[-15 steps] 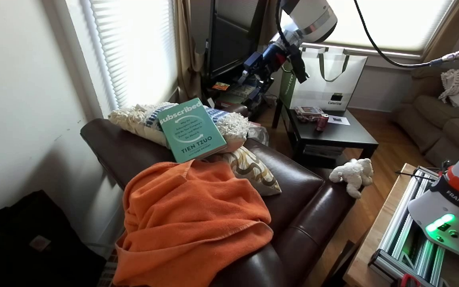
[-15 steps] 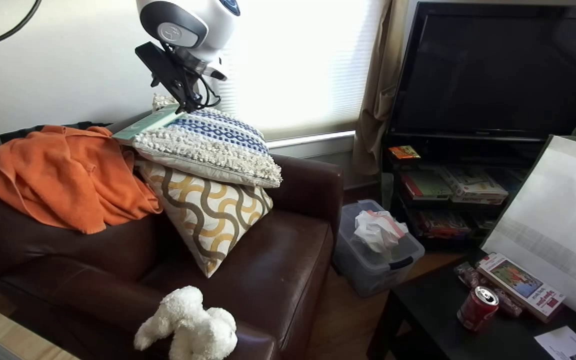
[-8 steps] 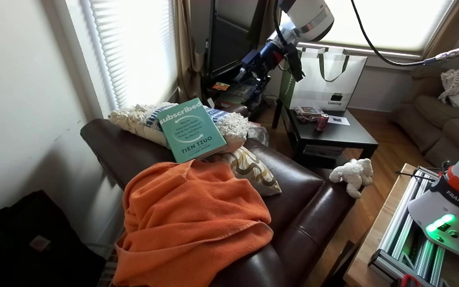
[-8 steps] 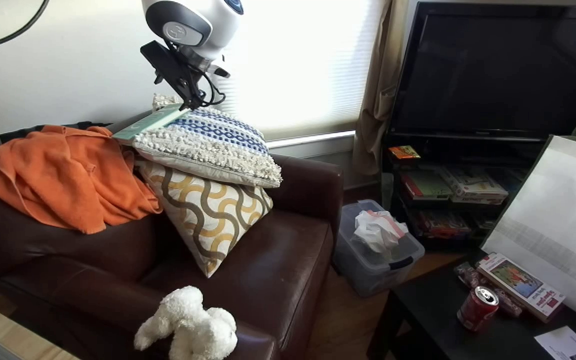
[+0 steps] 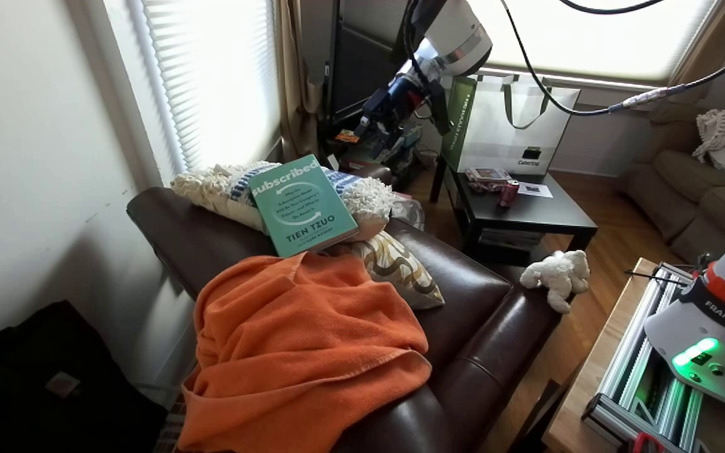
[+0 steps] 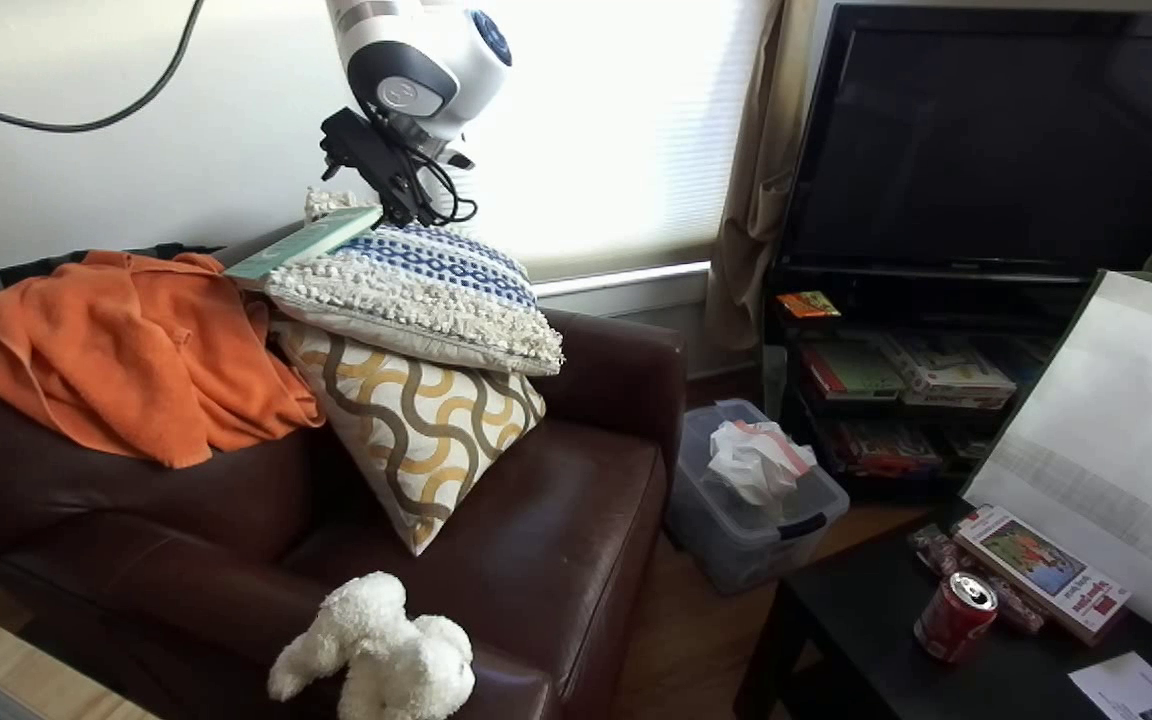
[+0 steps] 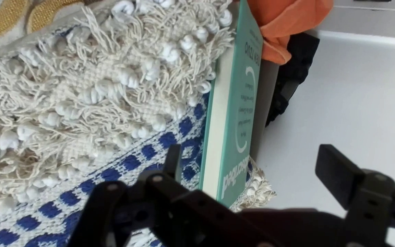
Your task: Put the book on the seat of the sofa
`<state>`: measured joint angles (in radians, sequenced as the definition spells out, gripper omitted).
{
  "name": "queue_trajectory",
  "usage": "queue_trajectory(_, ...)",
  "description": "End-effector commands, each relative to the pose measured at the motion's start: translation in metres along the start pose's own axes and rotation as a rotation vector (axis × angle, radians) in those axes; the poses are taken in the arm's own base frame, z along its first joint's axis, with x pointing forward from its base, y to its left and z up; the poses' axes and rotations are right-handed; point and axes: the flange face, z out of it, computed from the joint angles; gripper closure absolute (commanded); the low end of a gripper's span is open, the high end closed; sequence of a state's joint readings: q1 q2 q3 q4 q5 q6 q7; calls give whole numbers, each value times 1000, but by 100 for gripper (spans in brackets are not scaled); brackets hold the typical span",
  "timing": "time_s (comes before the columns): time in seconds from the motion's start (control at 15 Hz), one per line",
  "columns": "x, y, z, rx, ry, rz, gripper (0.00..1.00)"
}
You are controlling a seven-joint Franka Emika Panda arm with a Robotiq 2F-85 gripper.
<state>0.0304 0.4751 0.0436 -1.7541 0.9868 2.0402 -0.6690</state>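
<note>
status: approach stage, by judgement; no part of the transfer is complete. the book (image 5: 303, 204) lies tilted on the blue-white pillow (image 6: 446, 285), its lower end at the edge of the orange blanket (image 5: 318, 340). the end effector (image 7: 252, 168) holds nothing: its jaws stand wide apart. in the wrist view the upper end of the book appears in the gap between them, nearer one jaw; whether either jaw touches it cannot be told.

target: the seat of the sofa (image 6: 561, 540), lower than the book and apart from it. brown leather shows in front of the gold-patterned pillow (image 6: 416, 430).

remaining operations, as judged:
1. seat the jaws around the book.
2. close and verify the grip.
3. lift the book off the blue-white pillow.
4. carry it over the seat.
5. lower, release, retract.

caution: the soft pillow may yield if pressed, shifting the book before the grip is secure.
</note>
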Motion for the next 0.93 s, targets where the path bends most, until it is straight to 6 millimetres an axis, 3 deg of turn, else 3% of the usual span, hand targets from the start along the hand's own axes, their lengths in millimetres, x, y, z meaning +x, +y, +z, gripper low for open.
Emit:
queue_trajectory(0.0, 27, 13, 31, 12, -69, -39, 0)
queue_trajectory(0.4, 48, 25, 71, 90, -154, -82, 0)
queue_trajectory(0.87, 66, 28, 98, 120, -150, -113, 0)
